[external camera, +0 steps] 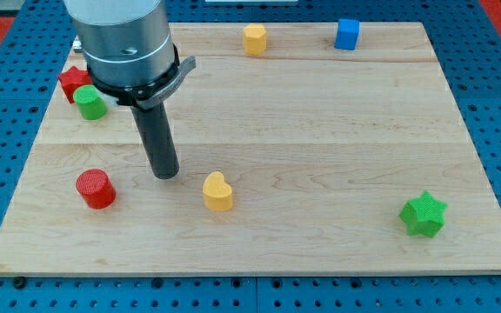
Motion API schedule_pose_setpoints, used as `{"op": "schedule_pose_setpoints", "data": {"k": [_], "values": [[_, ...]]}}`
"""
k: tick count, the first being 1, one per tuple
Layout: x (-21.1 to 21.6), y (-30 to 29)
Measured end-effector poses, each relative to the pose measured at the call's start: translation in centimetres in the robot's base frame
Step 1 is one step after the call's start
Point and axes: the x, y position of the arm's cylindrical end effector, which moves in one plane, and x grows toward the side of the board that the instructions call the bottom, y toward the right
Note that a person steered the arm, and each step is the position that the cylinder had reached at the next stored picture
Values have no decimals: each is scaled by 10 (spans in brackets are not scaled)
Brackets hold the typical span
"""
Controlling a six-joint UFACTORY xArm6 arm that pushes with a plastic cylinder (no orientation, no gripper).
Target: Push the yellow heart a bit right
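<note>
Camera view: nearest the view's bottom, a green star (424,215) is seen low on the right of the wooden board (320,130), well apart from everything else. To the left of centre the yellow heart (217,191) is found, standing on the bare wood with nothing touching it. A red cylinder (95,189) is placed farther left, at about the same depth. Between these two — slightly higher in the view — my tip (165,176) is set down on the board, just beside the yellow heart on its upper left, with a small gap left between them. No pincer is carried by the arm; only the dark rod is fitted, and nothing is held by it. Farther back on the left, a green cylinder (90,103) is seen touching a red block (72,81) partly hidden by the arm. Along the far edge a yellow block (254,39) and a blue cube (347,34) are placed — well apart from each other.
</note>
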Motion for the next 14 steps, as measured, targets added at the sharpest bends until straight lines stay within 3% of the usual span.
{"op": "schedule_pose_setpoints", "data": {"k": [8,11,14], "values": [[11,-4],[39,-1],[43,49]]}}
